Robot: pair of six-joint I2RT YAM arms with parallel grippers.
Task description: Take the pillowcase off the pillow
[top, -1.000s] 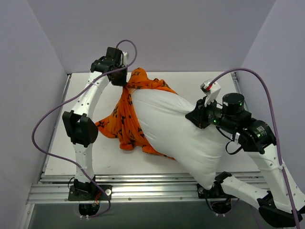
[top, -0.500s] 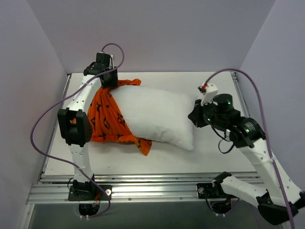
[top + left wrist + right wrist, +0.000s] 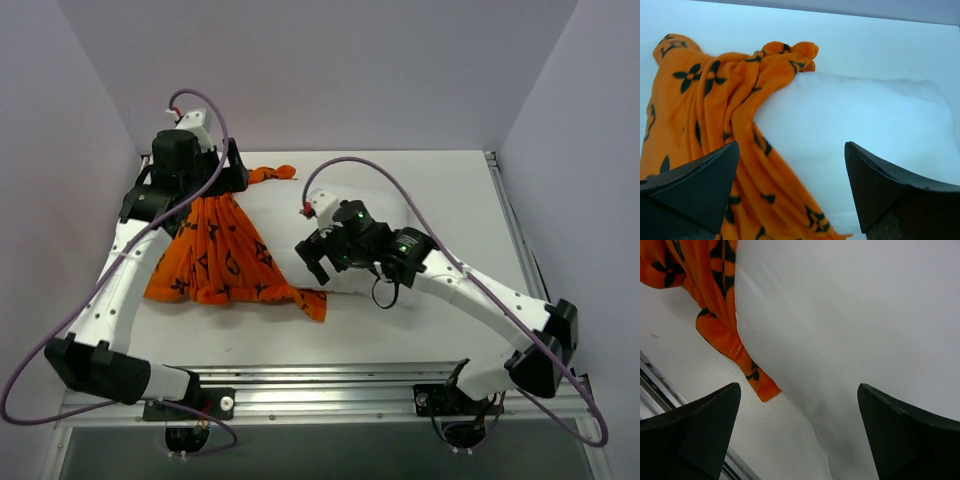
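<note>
The orange pillowcase (image 3: 215,255) with black flower motifs lies bunched on the left of the table and still wraps one end of the pillow (image 3: 860,120). The white pillow (image 3: 855,310) lies flat and hardly stands out from the white table in the top view. My left gripper (image 3: 228,178) hovers over the far end of the pillowcase (image 3: 695,105), open with nothing between its fingers (image 3: 700,185). My right gripper (image 3: 312,262) hangs open above the pillow's near corner, beside an orange pillowcase flap (image 3: 747,367).
The white table (image 3: 460,200) is shut in by lilac walls at the back and on both sides. An aluminium rail (image 3: 300,385) runs along the near edge. A purple cable (image 3: 420,215) loops above each arm.
Both grippers have opened and let go. The pillow, lifted a second ago, has dropped flat. My right arm has swung left across it; my left arm has shifted left.
</note>
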